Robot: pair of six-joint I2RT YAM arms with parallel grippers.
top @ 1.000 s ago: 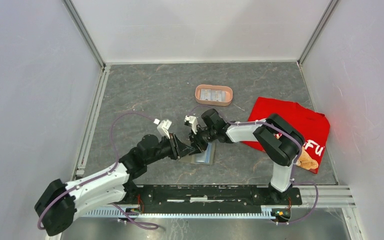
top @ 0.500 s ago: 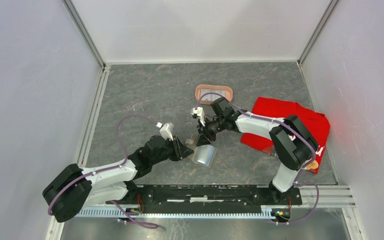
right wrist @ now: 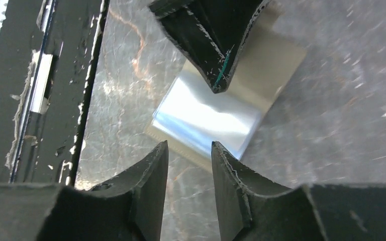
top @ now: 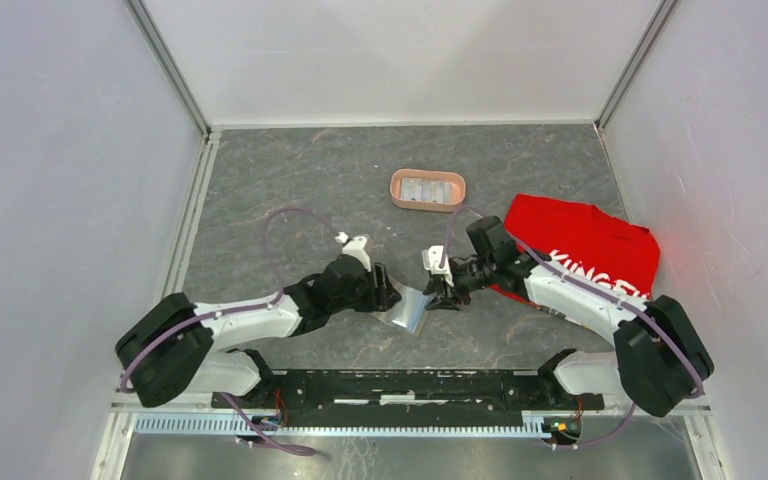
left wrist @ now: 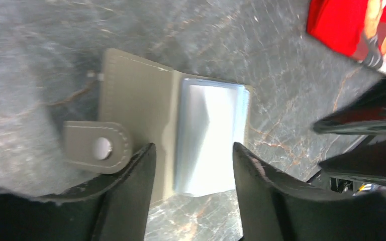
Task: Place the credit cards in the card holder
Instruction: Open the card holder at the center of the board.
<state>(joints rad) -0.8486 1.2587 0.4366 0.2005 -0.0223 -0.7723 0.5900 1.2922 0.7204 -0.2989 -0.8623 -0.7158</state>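
Your left gripper (left wrist: 193, 149) is open and holds nothing. Its jaws stand apart just above the card holder (left wrist: 135, 90), at the holder's 9 o'clock edge in the overhead view. Your right gripper (right wrist: 189, 145) is also open and empty, with a narrower gap. It is raised at the holder's 2 o'clock side, and bare surface (top: 290, 190) shows between its jaws.

Between the two grippers the card holder lies opened out flat on the surface. Its olive panel and snap tab (left wrist: 83, 145) are on one side and a stack of clear plastic sleeves (left wrist: 208, 140) on the other. Flat like this, the sleeves face upward where a card can reach them. Having a gripper on each side lets you pin one half while the other feeds a card in. The glare makes it impossible to tell whether any sleeve already has a card in it.

The credit cards (top: 427, 188) are well apart from the holder at 12 o'clock, lying side by side in the pink tray (top: 427, 208). The tray wall keeps them together, but it also means you must reach over the rim and lift a thin card off a flat floor. The right gripper is the nearer one for that. A red shirt (top: 580, 245) lies at 3 o'clock under the right arm, and I judge it is out of the way.
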